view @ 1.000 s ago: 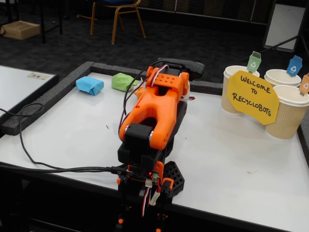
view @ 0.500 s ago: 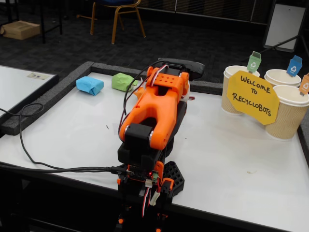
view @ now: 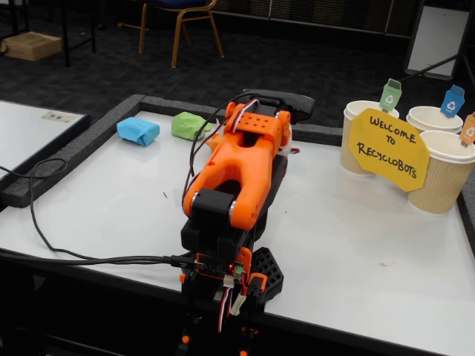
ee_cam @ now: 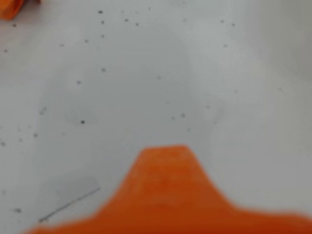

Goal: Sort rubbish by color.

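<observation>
In the fixed view a blue paper wad [view: 138,130] and a green paper wad [view: 190,125] lie side by side at the far left of the white table [view: 356,237]. The orange arm [view: 241,170] is folded low over its base in the middle of the table, just to the right of the green wad. Its gripper is hidden behind the arm body. The wrist view shows only one blurred orange finger [ee_cam: 168,170] over bare table, and a small orange shape [ee_cam: 9,7] cut off at the top left corner. I cannot tell what that shape is.
Three paper cups with green [view: 390,95], blue [view: 452,101] and orange [view: 468,127] tags stand at the far right behind a yellow sign [view: 387,148]. A dark foam border [view: 74,152] edges the table. A black cable [view: 44,222] runs across the left front.
</observation>
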